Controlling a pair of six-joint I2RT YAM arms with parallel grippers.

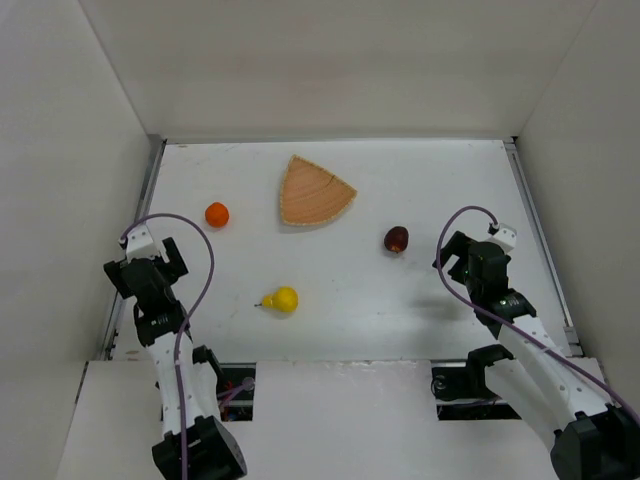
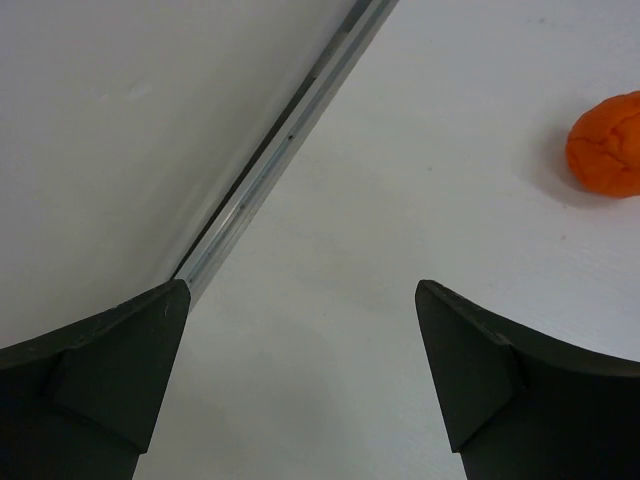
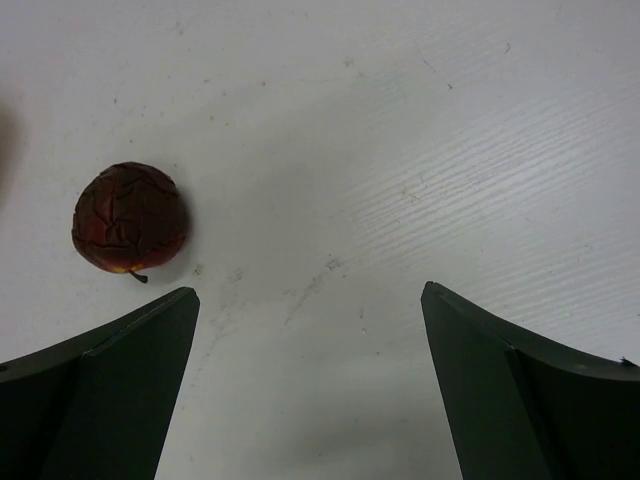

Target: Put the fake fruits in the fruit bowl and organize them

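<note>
The fruit bowl (image 1: 314,192) sits far back on the bench (image 1: 430,180). All three fruits lie outside it: the orange one (image 1: 217,214) to its left, the maroon one (image 1: 397,239) to its right, the yellow pear (image 1: 283,299) nearer me. My left claw (image 2: 300,320) and right claw (image 3: 310,320) are both spread wide.

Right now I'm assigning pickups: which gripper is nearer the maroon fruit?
Right. The right gripper is just right of the maroon fruit; the left gripper is far across the table, near the orange fruit.

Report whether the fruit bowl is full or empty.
Empty: the fruit bowl is bare inside; orange fruit, yellow fruit and maroon fruit lie outside it.
</note>
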